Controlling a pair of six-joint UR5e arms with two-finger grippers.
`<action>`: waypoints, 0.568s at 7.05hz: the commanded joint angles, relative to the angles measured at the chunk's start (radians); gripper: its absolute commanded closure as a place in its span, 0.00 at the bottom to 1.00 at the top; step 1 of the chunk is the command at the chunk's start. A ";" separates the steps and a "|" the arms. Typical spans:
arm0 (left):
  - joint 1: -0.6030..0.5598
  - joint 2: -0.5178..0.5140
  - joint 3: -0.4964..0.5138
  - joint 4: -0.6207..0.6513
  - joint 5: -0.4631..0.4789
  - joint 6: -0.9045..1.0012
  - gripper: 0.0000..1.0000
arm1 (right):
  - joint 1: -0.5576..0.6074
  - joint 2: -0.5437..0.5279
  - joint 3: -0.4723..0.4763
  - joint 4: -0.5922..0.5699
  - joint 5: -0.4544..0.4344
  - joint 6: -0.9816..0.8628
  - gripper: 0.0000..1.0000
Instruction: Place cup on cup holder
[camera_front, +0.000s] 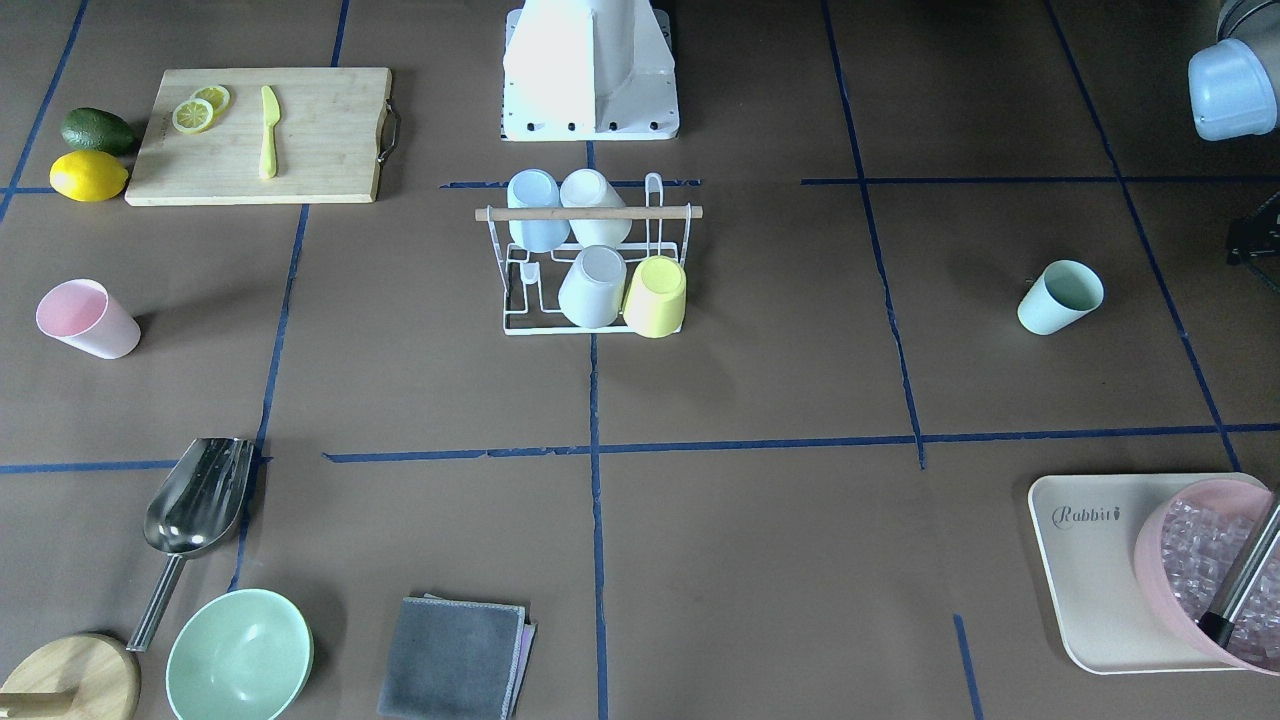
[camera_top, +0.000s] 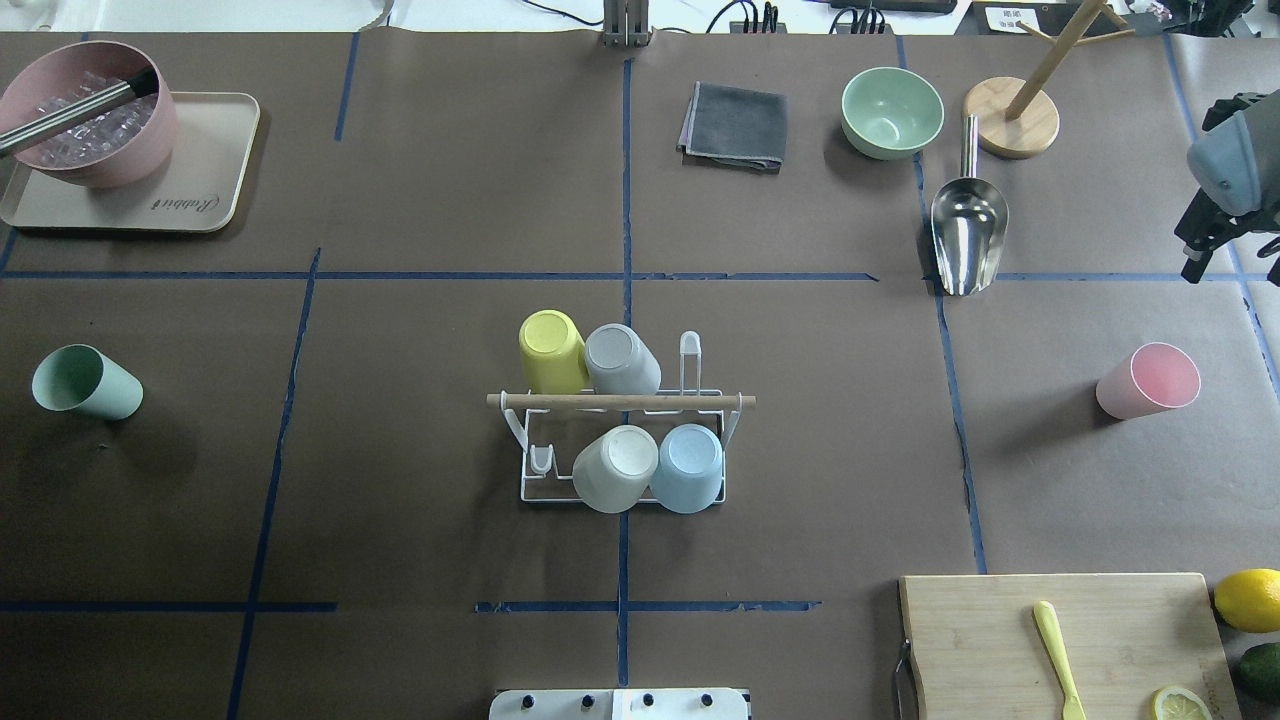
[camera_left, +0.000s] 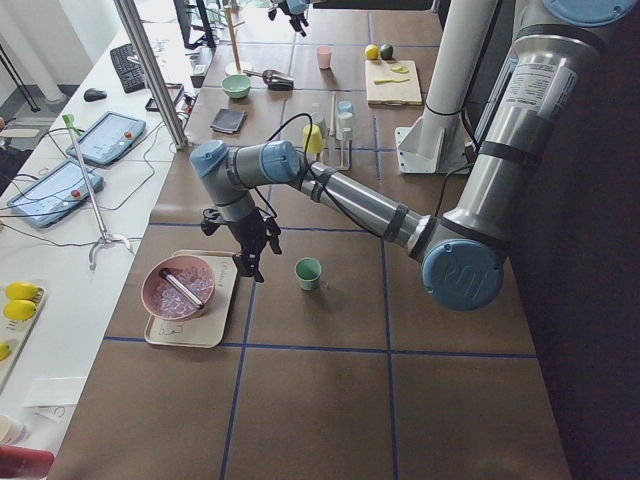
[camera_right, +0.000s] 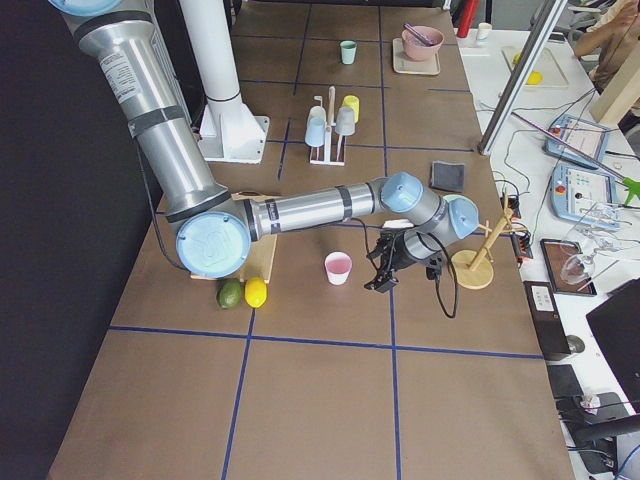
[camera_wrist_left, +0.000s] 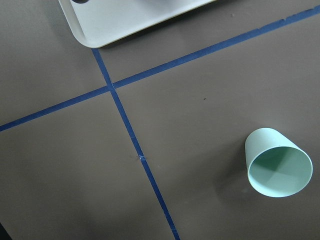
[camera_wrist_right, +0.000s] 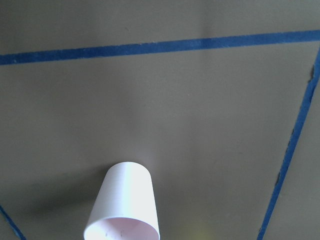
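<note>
overhead view: from behind the robot, looking forward and down. front view: facing the robot steeply, mirrored. both centre on the cup holder (camera_top: 620, 402). side views: along the desk (camera_left: 320, 400) from either end. wrist views: close above the green cup (camera_wrist_left: 277, 167) and the pink cup (camera_wrist_right: 125, 200).

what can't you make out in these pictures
left gripper: small and dark in the exterior left view, cut off by the front-facing view's edge; open or shut unclear.
right gripper: dark, at the overhead view's right edge; same doubt.
pink cup: rim cut off by the right wrist view's bottom edge.
</note>
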 joint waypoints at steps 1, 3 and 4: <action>0.012 -0.120 0.203 0.001 -0.040 0.005 0.00 | -0.043 0.016 -0.054 0.008 0.042 -0.016 0.01; 0.036 -0.243 0.411 0.002 -0.043 0.007 0.00 | -0.052 -0.001 -0.063 0.057 0.050 -0.019 0.02; 0.096 -0.244 0.415 0.005 -0.044 0.007 0.00 | -0.068 -0.016 -0.062 0.070 0.067 -0.014 0.02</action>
